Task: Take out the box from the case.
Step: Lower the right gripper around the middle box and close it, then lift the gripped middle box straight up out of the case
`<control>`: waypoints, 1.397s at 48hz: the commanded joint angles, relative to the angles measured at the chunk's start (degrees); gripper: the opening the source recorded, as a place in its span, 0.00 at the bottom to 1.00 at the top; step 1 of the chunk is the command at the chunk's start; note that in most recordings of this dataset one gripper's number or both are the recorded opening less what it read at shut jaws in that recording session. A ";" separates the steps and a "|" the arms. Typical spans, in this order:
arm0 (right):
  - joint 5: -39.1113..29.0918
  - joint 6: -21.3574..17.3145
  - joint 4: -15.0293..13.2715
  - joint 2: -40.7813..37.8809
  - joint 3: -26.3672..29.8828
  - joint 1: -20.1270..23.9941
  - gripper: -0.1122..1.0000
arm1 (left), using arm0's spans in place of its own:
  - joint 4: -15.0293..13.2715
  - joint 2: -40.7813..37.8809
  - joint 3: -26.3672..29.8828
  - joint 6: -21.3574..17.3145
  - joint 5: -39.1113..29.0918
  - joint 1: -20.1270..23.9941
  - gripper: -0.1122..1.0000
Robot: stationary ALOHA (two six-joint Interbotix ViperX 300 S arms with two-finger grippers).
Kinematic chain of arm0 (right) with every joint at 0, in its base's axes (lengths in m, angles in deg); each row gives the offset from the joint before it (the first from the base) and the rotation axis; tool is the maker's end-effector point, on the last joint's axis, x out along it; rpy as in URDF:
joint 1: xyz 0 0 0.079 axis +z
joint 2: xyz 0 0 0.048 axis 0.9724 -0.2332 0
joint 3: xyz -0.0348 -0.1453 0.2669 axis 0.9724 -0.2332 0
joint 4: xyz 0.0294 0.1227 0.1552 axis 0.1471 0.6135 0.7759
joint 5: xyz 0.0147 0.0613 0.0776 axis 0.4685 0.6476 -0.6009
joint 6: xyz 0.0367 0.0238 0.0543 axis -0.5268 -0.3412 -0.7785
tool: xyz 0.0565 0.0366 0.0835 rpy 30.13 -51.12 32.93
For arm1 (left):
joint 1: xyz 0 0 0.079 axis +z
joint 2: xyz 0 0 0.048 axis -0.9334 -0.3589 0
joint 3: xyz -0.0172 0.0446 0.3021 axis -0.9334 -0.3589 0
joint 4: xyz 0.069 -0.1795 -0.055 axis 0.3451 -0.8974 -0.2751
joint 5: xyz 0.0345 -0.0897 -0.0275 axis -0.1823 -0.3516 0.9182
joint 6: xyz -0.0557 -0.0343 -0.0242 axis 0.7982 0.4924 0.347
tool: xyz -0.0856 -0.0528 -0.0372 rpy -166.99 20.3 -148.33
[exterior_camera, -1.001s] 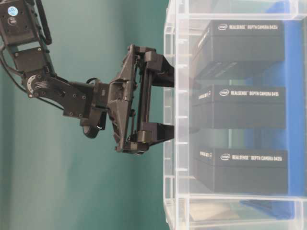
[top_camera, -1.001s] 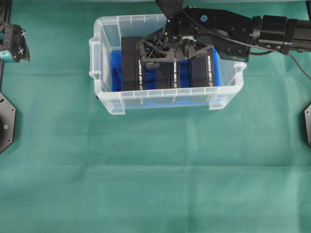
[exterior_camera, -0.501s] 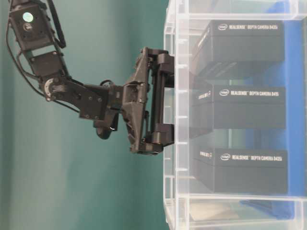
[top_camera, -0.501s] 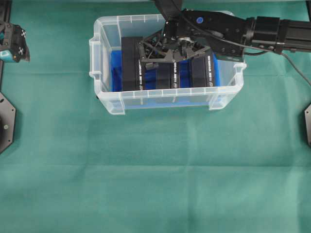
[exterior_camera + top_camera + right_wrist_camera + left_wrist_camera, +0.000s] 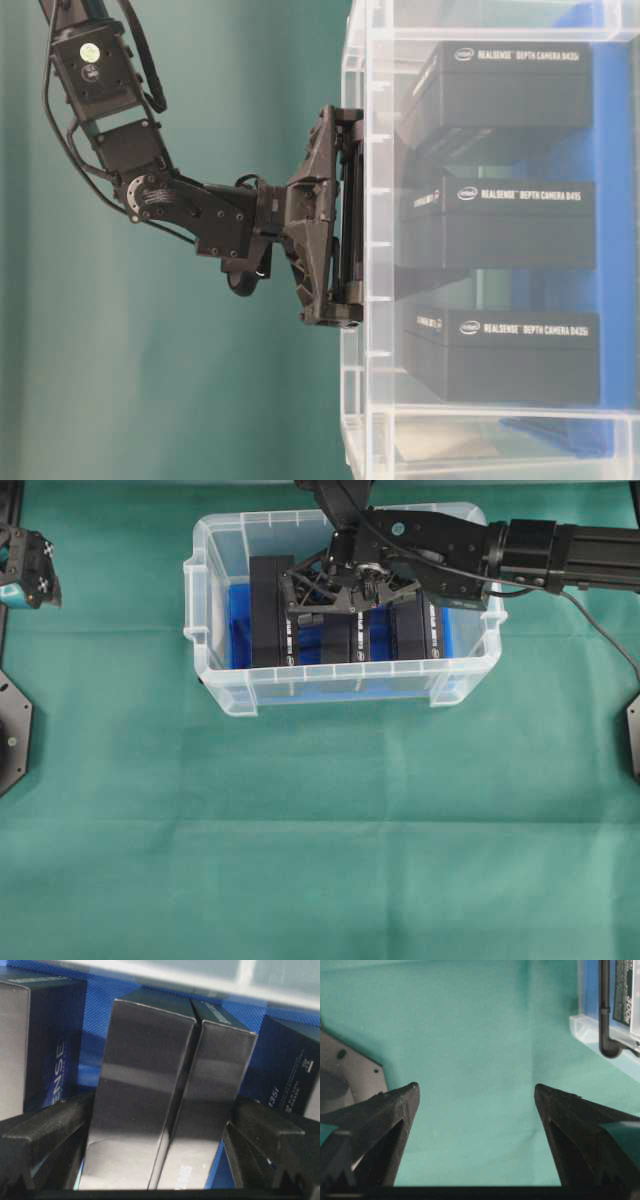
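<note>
**Right claw straddling middle box inside case, nothing held yet**

The right claw [image 5: 160, 1160] is standing fully spread inside the case [image 5: 215, 685], one finger on each side of the middle box [image 5: 150, 1105]. The wrist view is showing a gap on both sides, so it is gripping nothing. This box is standing on edge between a left box [image 5: 268, 610] and a right box [image 5: 415, 625], all three black and resting on the blue cloth [image 5: 238, 625] lining the case bottom. In the wrist view the middle box appears as two dark faces with a seam between them; whether that is one box or two pressed together I cannot tell.

The left claw [image 5: 477, 1135] is also wide open and empty, hanging over bare cloth well apart from the case, near the left edge of the overhead view.

Risks, as judged from here:
- The fingers are sitting near the neighbouring boxes. Closing off-centre could be catching a neighbour's edge or tipping it.
- The box faces are looking smooth and glossy, so a shallow grip could be slipping on the lift.
- The case is light plastic and nothing is holding it. A box dragging on the wall could be pulling the case along.

The case is sitting toward the far side of the bench [image 5: 320, 860], which is covered in a green cloth. The room beyond is not showing.
</note>
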 commanded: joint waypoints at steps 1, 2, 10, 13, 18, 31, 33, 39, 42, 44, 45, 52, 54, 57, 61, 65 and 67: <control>0.26 -0.09 -0.18 1.05 0.53 0.00 0.95 | 0.26 0.09 0.97 0.00 0.18 0.18 0.97; 0.26 -0.09 -0.09 1.05 0.53 0.00 0.95 | 0.35 0.09 0.97 -0.09 0.18 0.26 0.97; 0.18 -1.14 -0.18 1.05 0.53 0.09 0.78 | 0.26 0.09 0.97 0.00 0.18 0.35 0.97; 0.09 -1.67 0.00 1.05 0.53 0.26 0.73 | 0.26 0.09 0.97 0.00 0.18 0.35 0.97; -0.26 -1.76 0.18 1.05 0.53 0.44 0.73 | 0.26 0.18 0.97 0.00 0.18 0.35 0.97; -0.09 -2.20 0.09 1.05 0.53 0.44 0.73 | 0.35 0.18 0.97 0.00 0.18 0.70 0.97; -0.09 -2.37 -0.09 1.05 0.53 0.44 0.73 | 0.26 0.18 0.97 0.00 0.18 0.70 0.97; -0.26 -2.99 -0.62 1.05 0.62 0.35 0.73 | 0.26 0.09 0.97 0.00 0.18 0.79 0.97; -0.44 -3.08 -0.70 1.14 0.97 0.44 0.73 | 0.26 0.09 0.97 0.00 0.18 0.79 0.97; -0.62 -3.08 -0.62 1.41 1.23 0.44 0.73 | 0.26 0.09 0.97 0.00 0.18 0.79 0.97; -0.79 -3.08 -0.62 1.49 1.32 0.44 0.73 | 0.26 0.09 0.97 0.00 0.18 0.79 0.97; -4.39 -3.08 -1.14 3.16 3.43 0.44 0.73 | 0.26 0.09 0.88 0.00 0.18 0.88 0.97; -5.54 -3.08 -1.76 3.60 4.22 0.44 0.73 | 0.26 0.09 0.97 0.00 0.18 0.97 0.97; -7.03 -3.08 -2.29 4.31 5.54 0.44 0.73 | 0.26 0.00 0.97 0.00 0.18 1.05 0.97; -9.40 -2.81 -2.46 5.01 7.56 0.35 0.73 | 0.26 0.00 0.97 0.00 0.18 0.97 0.97; -11.69 -2.55 -2.55 5.36 9.58 0.35 0.73 | 0.26 0.09 0.88 0.00 0.18 0.97 0.97; -12.66 -2.46 -2.46 5.54 10.46 0.35 0.73 | 0.26 0.09 0.88 0.00 0.18 0.97 0.97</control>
